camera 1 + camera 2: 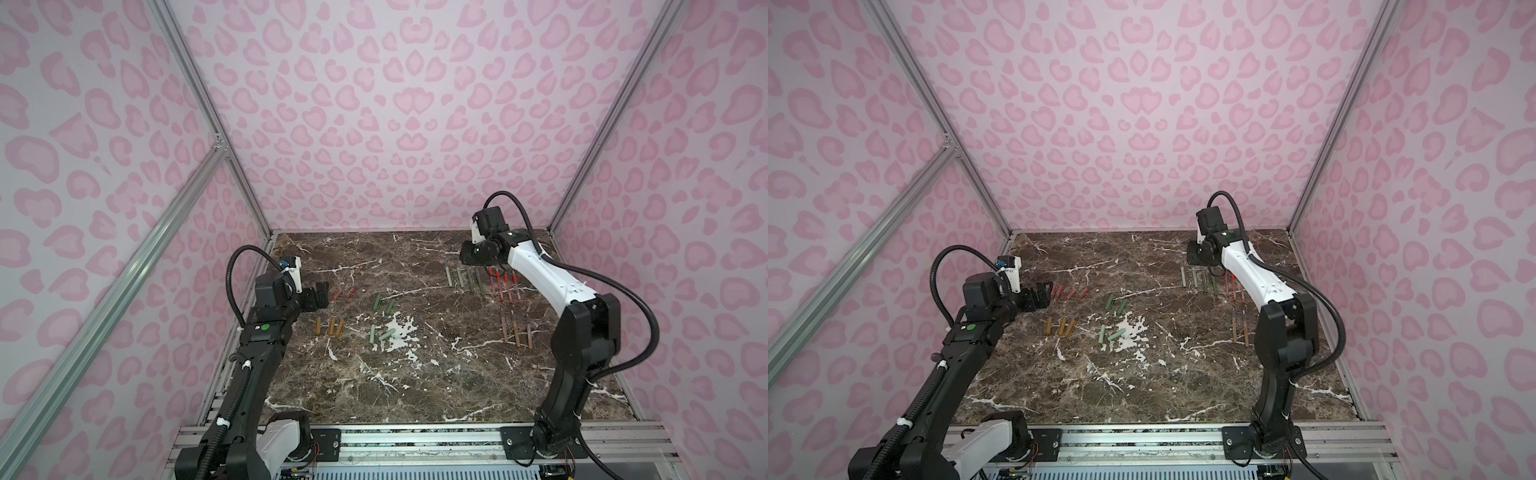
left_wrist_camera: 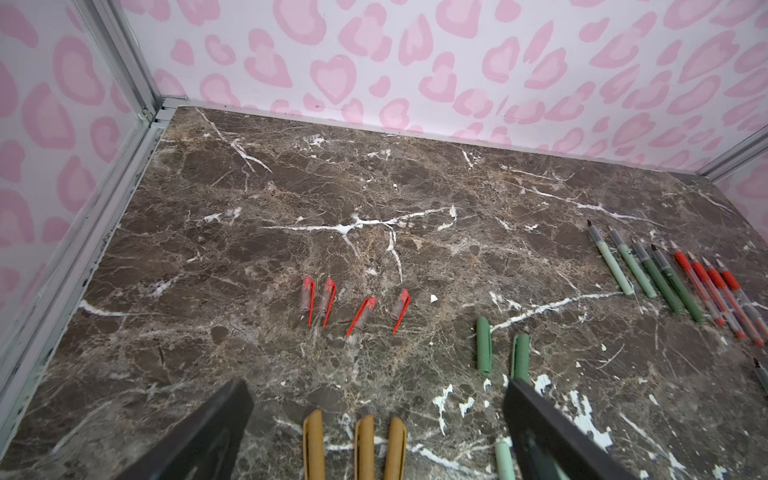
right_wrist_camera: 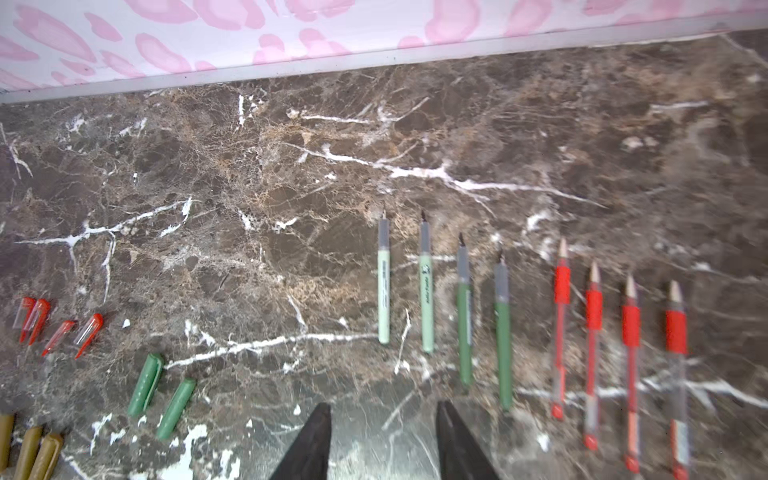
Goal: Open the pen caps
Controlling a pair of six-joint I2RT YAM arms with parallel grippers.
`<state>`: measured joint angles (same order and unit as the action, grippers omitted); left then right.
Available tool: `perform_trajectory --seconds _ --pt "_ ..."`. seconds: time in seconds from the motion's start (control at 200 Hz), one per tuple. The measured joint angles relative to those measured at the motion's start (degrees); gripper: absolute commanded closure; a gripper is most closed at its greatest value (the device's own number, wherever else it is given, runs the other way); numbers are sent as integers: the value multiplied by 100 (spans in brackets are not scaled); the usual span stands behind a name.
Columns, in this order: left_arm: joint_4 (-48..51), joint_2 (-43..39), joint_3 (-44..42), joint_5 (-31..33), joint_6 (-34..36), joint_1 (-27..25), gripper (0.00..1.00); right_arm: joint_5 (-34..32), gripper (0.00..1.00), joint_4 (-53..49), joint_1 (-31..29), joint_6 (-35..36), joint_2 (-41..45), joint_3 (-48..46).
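Looks all but done, with pen caps (image 2: 483,346) lying loose on the desk (image 2: 374,187) in colour groups just ahead of the empty, wide-apart left pincer (image 2: 376,388), and uncapped pens (image 3: 464,332) rowed just beyond the right pincer (image 3: 384,405), parted on nothing, likely sorted so to keep caps and pens apart.

the walls (image 1: 374,104) are pale pink, covered in darker pink leopard blotches. the tabletop (image 1: 415,386) is dark brown marble with white veins. on it are red caps (image 2: 328,297) with clear bodies, dark green caps (image 2: 484,345), tan caps (image 2: 365,449) and pale green caps (image 1: 372,332). there are pale green pens (image 3: 384,299), dark green pens (image 3: 503,345), red pens (image 3: 562,286) and brown pens (image 1: 515,332). the arms (image 1: 582,332) are black with white shells.
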<state>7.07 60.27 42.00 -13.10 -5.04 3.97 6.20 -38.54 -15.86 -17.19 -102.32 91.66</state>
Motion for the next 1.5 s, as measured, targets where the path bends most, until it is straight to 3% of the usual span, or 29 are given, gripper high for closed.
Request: perform_trajectory --seconds 0.21,0.23,0.29,0.555,0.85,1.045,1.435,1.5 --pt "-1126 262 -765 -66 203 -9 2 -520 20 1117 498 26 1971 -2319" --pt "-1261 304 -848 -68 203 -9 2 -570 11 1226 575 26 2116 -2518" --pt "-1641 417 -1080 -94 225 -7 2 -671 2 1554 785 39 2474 -3049" --pt "-3366 857 -1978 -129 356 -7 2 -787 1 2817 1504 466 3239 -4730" --pt "-5235 1657 -2439 15 413 -22 2 -837 2 5082 1742 1025 3263 -6470" --pt "-6391 2376 -2776 289 417 -33 2 -1005 2 6634 1788 1248 2809 -6968" --pt "-6561 2457 -2422 1073 203 -98 2 -774 1 9123 1840 1250 1451 -7357" --pt "-6518 2457 -2422 1139 203 -109 2 -754 1 9162 1818 1283 1353 -7425"
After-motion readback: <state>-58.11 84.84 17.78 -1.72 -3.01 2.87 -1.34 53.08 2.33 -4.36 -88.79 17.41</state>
